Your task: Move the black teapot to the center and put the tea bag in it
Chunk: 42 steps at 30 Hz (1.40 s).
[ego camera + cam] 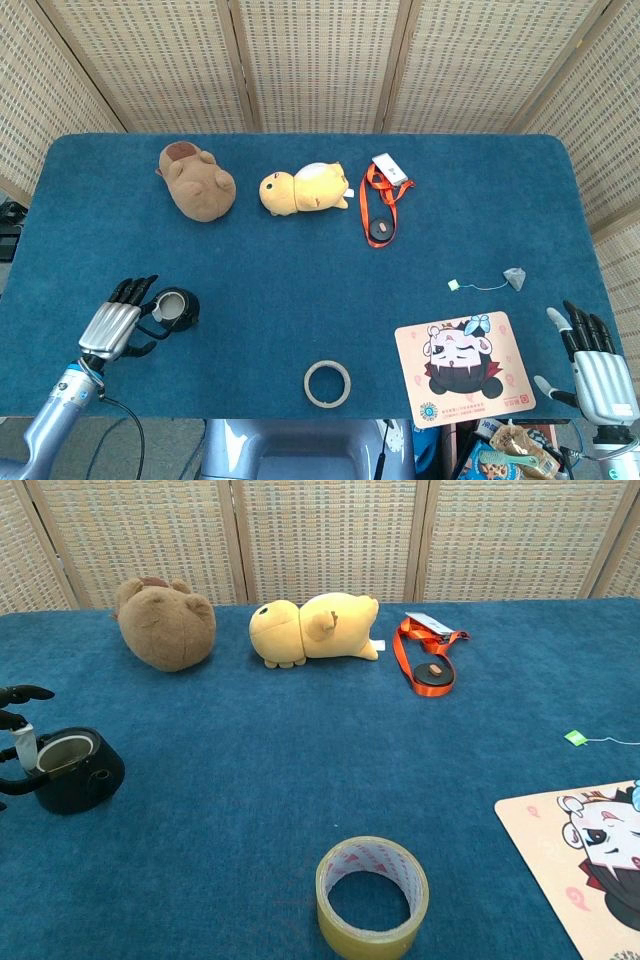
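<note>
The black teapot (178, 308) stands lidless near the table's front left; the chest view shows it (72, 771) at the left edge. My left hand (118, 322) is right beside its handle, fingers stretched over the handle and thumb below, not clearly closed on it. Only the fingertips (18, 693) show in the chest view. The tea bag (516, 276) lies at the right with its string and green tag (454, 286), and the tag (575, 737) also shows in the chest view. My right hand (596, 368) hovers with fingers apart at the front right corner, holding nothing.
A roll of tape (327, 383) sits at the front centre, with a cartoon mat (462, 366) to its right. At the back lie a brown plush (198, 181), a yellow plush (304, 188) and an orange lanyard (381, 205).
</note>
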Tool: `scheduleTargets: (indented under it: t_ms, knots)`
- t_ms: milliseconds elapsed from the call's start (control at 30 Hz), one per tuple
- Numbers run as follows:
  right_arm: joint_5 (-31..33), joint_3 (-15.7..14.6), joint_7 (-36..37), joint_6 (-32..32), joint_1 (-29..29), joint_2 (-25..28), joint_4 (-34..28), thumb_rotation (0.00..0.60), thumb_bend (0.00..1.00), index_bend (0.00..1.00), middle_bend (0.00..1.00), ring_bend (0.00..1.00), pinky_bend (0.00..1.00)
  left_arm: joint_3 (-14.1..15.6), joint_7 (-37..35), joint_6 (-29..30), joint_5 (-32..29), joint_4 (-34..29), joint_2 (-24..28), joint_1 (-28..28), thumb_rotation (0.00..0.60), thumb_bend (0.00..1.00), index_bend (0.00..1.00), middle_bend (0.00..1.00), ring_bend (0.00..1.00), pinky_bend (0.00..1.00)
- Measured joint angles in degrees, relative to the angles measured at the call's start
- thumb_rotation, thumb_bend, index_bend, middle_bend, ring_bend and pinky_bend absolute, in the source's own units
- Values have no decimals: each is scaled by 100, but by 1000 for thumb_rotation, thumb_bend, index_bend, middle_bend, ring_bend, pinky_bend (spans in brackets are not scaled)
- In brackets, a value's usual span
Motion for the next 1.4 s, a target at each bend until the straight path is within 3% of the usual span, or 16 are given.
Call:
scheduleTargets:
  t_ms: [133, 400, 800, 1133, 1400]
  knots:
    - [38, 11, 14, 11, -19, 4, 2, 600, 143, 23, 16, 0, 0, -27, -35, -80, -25, 59, -63, -40, 600, 403, 443, 0, 0, 0]
    - [69, 24, 22, 4, -30, 11, 10, 600, 143, 23, 16, 0, 0, -60, -189, -225, -47, 141, -137, -104, 600, 510, 479, 0, 0, 0]
    - [90, 37, 10, 13, -48, 30, -16, 600, 143, 23, 16, 0, 0, -89, -848, -161, 198, 208, -181, -117, 600, 525, 592, 35, 0, 0]
    - [89, 40, 11, 13, -54, 25, -13, 600, 143, 23, 16, 0, 0, -145, -1161, 31, 355, 307, -221, -89, 600, 525, 595, 38, 0, 0]
    - [78, 44, 30, 0, -46, 29, -12, 600, 143, 23, 16, 0, 0, -257, -1399, 162, 426, 77, 36, -98, 600, 525, 595, 38, 0, 0]
